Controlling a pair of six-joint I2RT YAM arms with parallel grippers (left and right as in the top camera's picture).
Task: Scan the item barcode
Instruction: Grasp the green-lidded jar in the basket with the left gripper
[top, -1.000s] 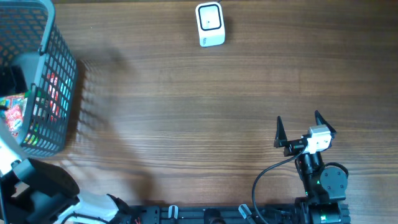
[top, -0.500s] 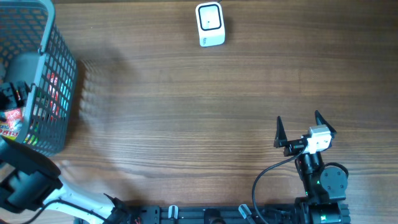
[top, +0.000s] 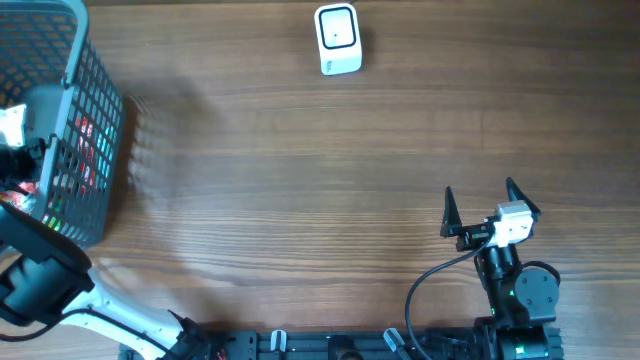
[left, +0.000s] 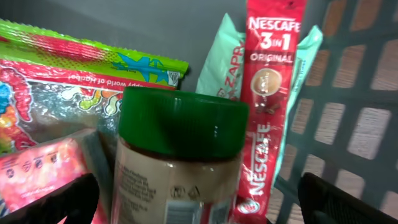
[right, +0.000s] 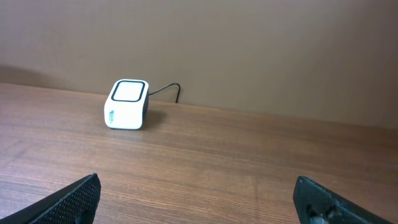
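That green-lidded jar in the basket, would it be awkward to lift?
Likely stiff, not floppy: the jar has a hard-looking lid. Its smooth round side might slip or turn. Packets crowd it, so they may shift.

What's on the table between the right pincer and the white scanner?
Nothing: only bare table between right pincer and scanner, in the overhead view.

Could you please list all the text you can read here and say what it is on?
"NESCAFÉ 3in1 ORIGINAL": on the red sachet.
"ZAPP", partly cut off: on the pale green packet.
Candy bag print, green-lidded jar label, scanner mark: too small or blurred to read.
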